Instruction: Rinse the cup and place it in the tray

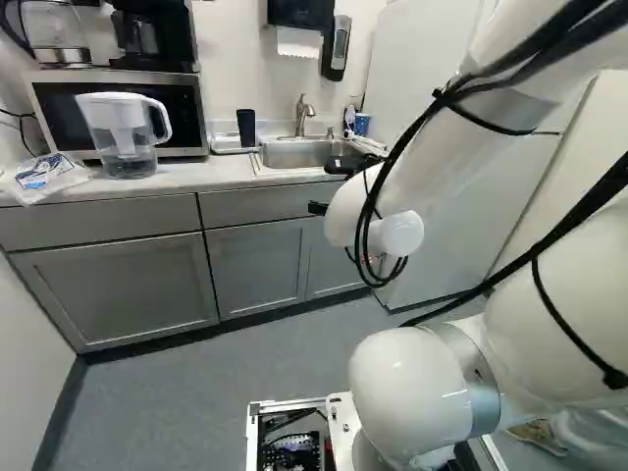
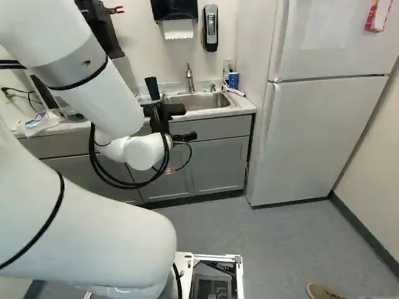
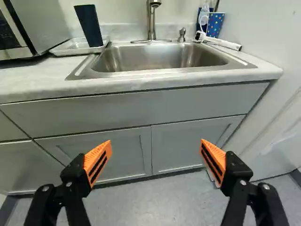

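Dark cup (image 3: 89, 26) is standing upright on the sink-side end of the tray (image 3: 66, 49), long axis vertical, wider end pointing up; gripper (image 2: 189, 123) is hanging wide open, holding nothing.

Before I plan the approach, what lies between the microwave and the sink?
The white tray, with the dark cup standing on it, lies between the microwave and the sink; the wrist view shows this.
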